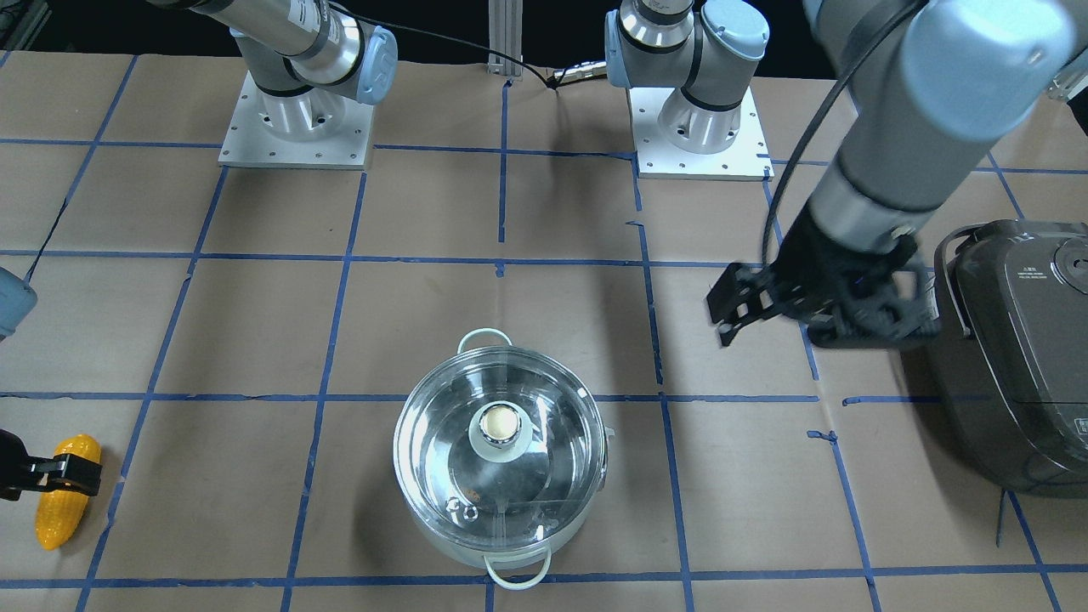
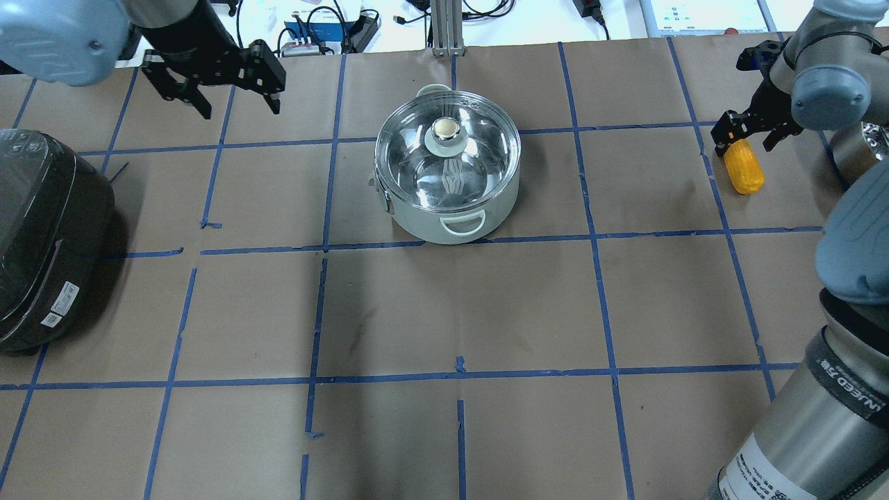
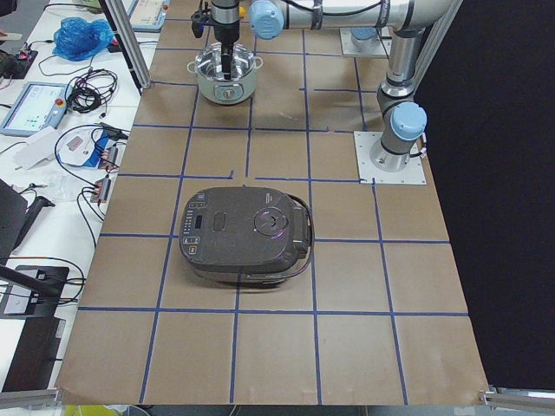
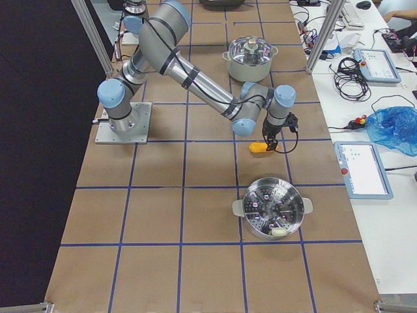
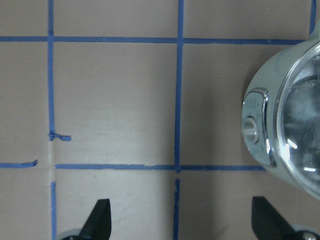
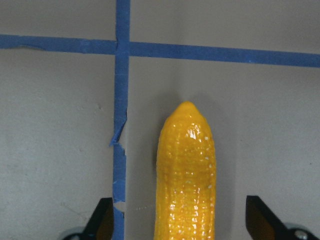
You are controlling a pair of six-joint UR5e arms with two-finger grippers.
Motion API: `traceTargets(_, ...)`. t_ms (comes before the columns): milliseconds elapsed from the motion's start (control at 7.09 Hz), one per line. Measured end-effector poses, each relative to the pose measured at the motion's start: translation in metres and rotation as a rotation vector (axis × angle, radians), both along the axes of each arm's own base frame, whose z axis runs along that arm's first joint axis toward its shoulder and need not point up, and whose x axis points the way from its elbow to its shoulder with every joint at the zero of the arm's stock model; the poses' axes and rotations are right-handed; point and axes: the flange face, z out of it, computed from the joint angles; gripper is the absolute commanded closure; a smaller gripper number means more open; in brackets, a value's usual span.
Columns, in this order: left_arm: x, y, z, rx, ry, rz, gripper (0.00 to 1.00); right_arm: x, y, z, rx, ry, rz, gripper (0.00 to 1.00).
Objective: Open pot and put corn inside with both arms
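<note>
One corn | lies between right gripper jaws | jaws spread, no contact

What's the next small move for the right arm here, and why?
Probably close the right claw on the corn: it lies between the open fingers, untouched. The lid is still on the pot, with the left claw off to the side.
</note>
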Motion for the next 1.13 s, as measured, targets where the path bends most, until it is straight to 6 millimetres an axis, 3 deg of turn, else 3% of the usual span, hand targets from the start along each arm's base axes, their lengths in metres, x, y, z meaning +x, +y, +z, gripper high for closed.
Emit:
traceTargets(141, -0.037, -0.009, -0.018, -0.016, 0.017, 0.011, 0.00, -0.004, 0.002, -0.005, 0.007, -0.003, 0.000, 0.11)
traceTargets(423, -0.124, -0.002, -0.027, -0.031, 0.050, 0.011, 0.00, -0.003, 0.008, -0.018, 0.030, -0.013, -0.004, 0.15)
traceTargets(705, -0.193, 0.006, -0.041, -0.009, 0.073, 0.038, 0.00, -0.002, 0.012, -0.024, 0.042, -0.019, -0.008, 0.73)
traceTargets(846, -0.212, 0.005, -0.043, 0.001, 0.073, 0.044, 0.00, -0.002, 0.011, -0.023, 0.040, -0.019, -0.009, 0.92)
traceTargets(1128, -0.235, -0.010, -0.062, 0.029, 0.064, 0.048, 0.00, -0.002, 0.011, -0.020, 0.037, -0.017, -0.006, 0.96)
